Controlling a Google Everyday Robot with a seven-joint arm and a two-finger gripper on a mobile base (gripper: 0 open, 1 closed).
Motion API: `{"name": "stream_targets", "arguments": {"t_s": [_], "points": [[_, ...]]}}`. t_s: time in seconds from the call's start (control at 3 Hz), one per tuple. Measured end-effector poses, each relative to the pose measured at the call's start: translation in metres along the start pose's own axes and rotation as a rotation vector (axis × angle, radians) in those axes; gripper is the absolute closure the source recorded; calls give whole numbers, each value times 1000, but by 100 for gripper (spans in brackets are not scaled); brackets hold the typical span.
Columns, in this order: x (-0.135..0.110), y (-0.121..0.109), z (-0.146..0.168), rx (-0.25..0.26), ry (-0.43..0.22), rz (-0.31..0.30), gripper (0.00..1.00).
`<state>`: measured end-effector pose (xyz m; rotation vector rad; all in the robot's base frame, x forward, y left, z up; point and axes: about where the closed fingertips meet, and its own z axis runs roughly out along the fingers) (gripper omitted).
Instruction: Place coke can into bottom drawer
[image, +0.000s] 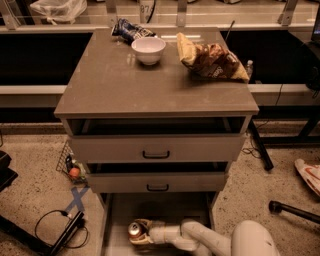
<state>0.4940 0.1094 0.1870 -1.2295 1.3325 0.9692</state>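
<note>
The bottom drawer (120, 210) is pulled out at the foot of the grey-beige cabinet, its flat floor showing. My gripper (136, 232) reaches into it from the right on a white arm. It is opening around the coke can (134, 229), whose silver top faces up. The can's body is mostly hidden by the fingers. The can sits low over the front left part of the drawer floor; I cannot tell whether it touches the floor.
Two upper drawers (156, 149) with black handles are slightly open above. On the cabinet top stand a white bowl (148, 49), a brown chip bag (210, 61) and a blue snack bag (129, 30). Cables (60, 225) and a wire basket (70, 165) lie on the floor at left.
</note>
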Motion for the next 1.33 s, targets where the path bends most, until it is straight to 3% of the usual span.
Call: {"name": "stream_targets", "arguments": {"t_s": [0.67, 1.33], "points": [[-1, 3, 4, -6, -4, 2, 5], [-1, 3, 5, -8, -5, 3, 0]]}}
